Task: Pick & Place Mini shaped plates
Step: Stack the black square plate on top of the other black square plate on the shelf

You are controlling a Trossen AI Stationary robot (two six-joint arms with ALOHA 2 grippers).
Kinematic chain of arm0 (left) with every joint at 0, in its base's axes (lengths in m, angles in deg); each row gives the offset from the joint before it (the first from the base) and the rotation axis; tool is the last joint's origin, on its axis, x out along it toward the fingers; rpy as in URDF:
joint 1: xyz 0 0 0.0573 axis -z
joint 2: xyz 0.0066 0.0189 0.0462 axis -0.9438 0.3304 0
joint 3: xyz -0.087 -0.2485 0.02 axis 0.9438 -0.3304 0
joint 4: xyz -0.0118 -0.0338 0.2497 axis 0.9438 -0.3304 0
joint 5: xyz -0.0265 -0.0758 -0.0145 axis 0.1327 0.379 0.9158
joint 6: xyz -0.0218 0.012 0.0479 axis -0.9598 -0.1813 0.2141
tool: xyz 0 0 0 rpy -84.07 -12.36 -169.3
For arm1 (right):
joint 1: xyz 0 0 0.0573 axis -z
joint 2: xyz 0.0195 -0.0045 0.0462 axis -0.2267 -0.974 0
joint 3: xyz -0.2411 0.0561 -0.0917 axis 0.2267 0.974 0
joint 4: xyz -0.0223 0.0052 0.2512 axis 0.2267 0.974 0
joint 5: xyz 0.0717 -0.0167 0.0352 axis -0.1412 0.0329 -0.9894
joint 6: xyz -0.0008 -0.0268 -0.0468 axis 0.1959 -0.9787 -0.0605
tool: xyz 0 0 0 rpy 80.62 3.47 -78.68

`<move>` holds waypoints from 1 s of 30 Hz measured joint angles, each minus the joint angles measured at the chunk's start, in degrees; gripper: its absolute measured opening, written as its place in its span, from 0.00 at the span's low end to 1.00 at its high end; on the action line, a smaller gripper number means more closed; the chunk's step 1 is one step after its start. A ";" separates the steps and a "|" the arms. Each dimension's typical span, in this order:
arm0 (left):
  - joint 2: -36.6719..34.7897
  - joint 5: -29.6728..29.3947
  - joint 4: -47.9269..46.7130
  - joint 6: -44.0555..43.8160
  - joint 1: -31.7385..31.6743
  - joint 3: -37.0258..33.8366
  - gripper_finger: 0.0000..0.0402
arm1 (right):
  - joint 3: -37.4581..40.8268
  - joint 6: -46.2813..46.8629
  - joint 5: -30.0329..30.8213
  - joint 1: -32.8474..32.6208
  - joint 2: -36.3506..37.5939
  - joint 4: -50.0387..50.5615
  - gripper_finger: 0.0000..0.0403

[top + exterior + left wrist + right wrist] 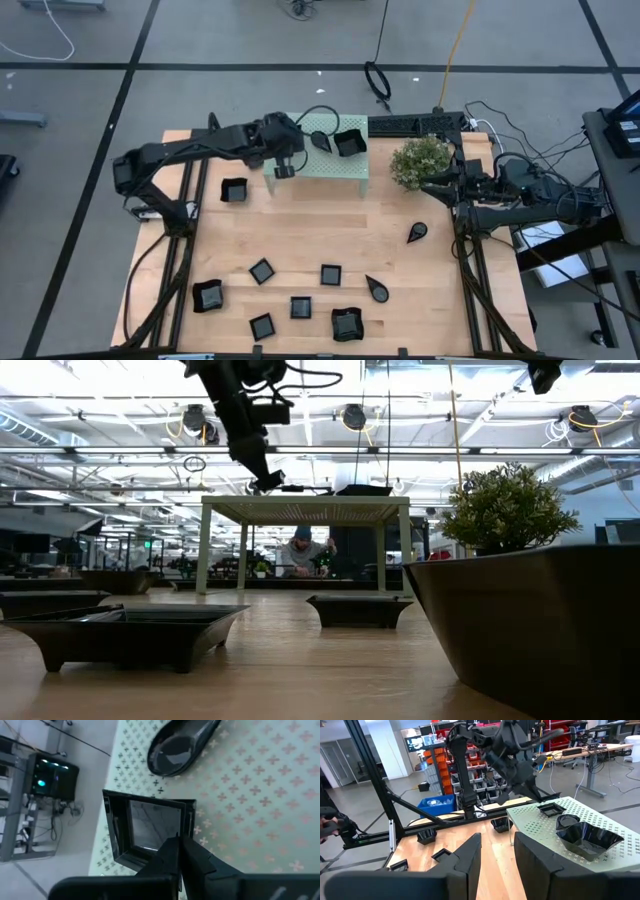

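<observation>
The mint-green perforated stand (pixel 340 170) carries a teardrop plate (pixel 180 745), a larger curved-rim square plate (pixel 587 837) and a small square plate (pixel 145 827) near its left edge. My left gripper (pixel 177 847) is over that small plate, fingers together. Several more black plates lie flat on the wooden table, among them squares (pixel 262 270) (pixel 330 273) and teardrops (pixel 417 233) (pixel 377 289). My right gripper (pixel 497 855) is open, waiting at the table's right side by the plant. My left gripper is shut at the rim of the small square plate (pixel 187 837), slanting down from the table's left. The fingers cover the contact, so a true pinch does not show. The plate lies on the stand's top.
A bushy green plant (pixel 421 160) stands right of the stand, close to my right gripper. Cables and a power strip (pixel 415 123) lie along the far edge. In the low view one black plate (pixel 540 620) stands very near the camera. Bare wood (pixel 320 225) shows at mid-table.
</observation>
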 joint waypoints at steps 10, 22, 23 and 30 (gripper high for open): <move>0.90 1.14 1.74 -3.29 -0.02 -0.02 0.02 | 0.00 0.01 -0.02 0.00 0.00 -0.01 0.26; 0.92 0.97 2.48 -6.03 -0.21 -0.02 0.04 | 0.00 0.00 -0.02 0.00 0.00 0.00 0.26; 0.92 0.86 2.27 -6.08 -0.28 -0.02 0.03 | 0.00 0.00 0.00 0.00 0.00 -0.02 0.26; 0.92 0.57 0.63 -6.25 -0.53 -0.02 0.04 | 0.00 0.02 0.00 0.00 0.00 0.00 0.26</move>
